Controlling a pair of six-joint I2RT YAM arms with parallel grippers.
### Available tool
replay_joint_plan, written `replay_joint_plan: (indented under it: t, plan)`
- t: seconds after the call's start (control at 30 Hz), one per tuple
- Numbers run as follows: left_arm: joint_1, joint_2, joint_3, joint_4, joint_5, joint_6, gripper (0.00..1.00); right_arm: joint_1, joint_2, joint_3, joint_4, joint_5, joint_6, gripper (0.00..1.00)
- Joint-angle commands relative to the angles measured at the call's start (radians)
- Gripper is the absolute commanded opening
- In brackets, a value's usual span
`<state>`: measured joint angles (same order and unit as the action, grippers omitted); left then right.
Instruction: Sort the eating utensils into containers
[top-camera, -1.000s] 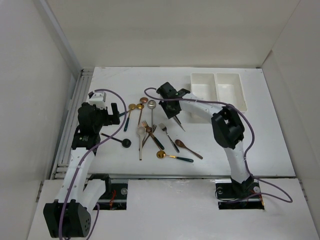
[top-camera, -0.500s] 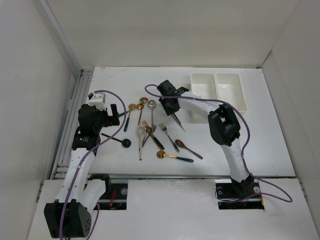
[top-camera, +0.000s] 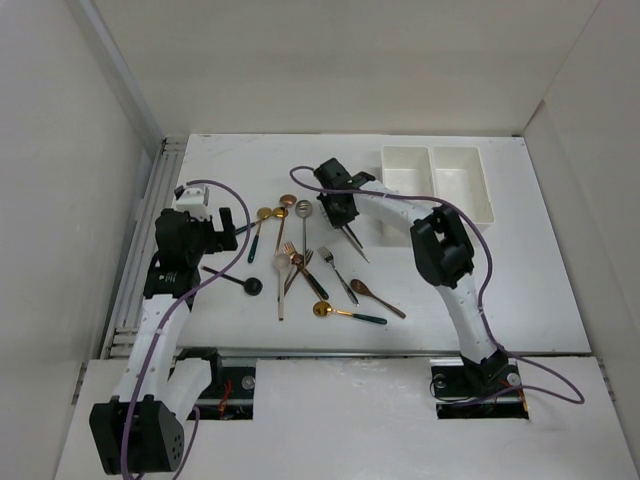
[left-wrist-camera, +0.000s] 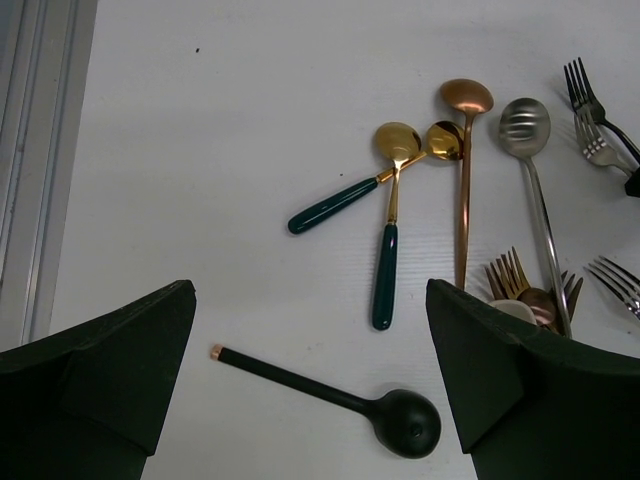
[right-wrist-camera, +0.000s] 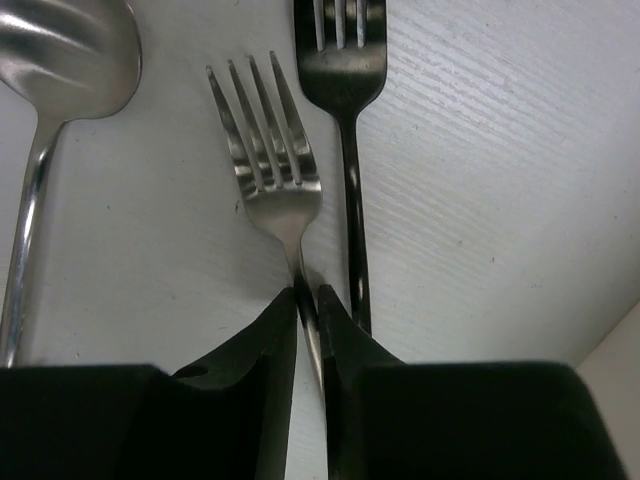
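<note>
My right pincer pinches the silver fork by its handle on the table, left of the white bins. Its prongs point diagonally away from me, to the left. Both bins are empty. My left pincer is spread wide.

L arm + R arm: white links, blk joints | cables: purple | fingers: dk, wedge-shaped

Two matching white rectangular open-top plastic bins, joined side by side, stand at the far right of the surface. Loose to their left lie two gold spoons with dark green handles, stems crossed; a copper spoon; a silver spoon; and a black spoon, apart from the rest. A silver metal fork lies just beside a black fork, tines the same way, its neck pinched in the right tool.
</note>
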<state>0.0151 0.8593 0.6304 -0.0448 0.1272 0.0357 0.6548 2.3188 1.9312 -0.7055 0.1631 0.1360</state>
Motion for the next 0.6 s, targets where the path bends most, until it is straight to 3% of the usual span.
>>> replay_joint_plan:
  t: [0.0,0.03,0.13,0.27,0.37,0.57]
  plan:
    - [0.008,0.004,0.003,0.042,-0.001,-0.003,0.99,0.0,0.063,0.029,-0.051,0.016,0.016,0.17]
    - [0.008,0.004,0.003,0.042,-0.001,-0.003,0.99,0.0,0.063,0.029,-0.063,0.029,0.026,0.0]
    - [0.008,0.014,0.012,0.052,-0.011,-0.003,0.99,0.0,0.05,0.016,-0.037,-0.008,0.027,0.0]
    - [0.008,0.024,0.012,0.052,-0.011,-0.003,0.99,0.0,-0.1,0.002,0.047,-0.137,0.002,0.0]
    - [0.008,0.043,0.021,0.062,-0.011,-0.003,0.99,-0.011,-0.176,0.085,0.08,-0.181,0.002,0.0]
    - [0.008,0.061,0.031,0.062,-0.001,-0.003,0.99,-0.182,-0.314,0.248,0.08,-0.171,0.048,0.0]
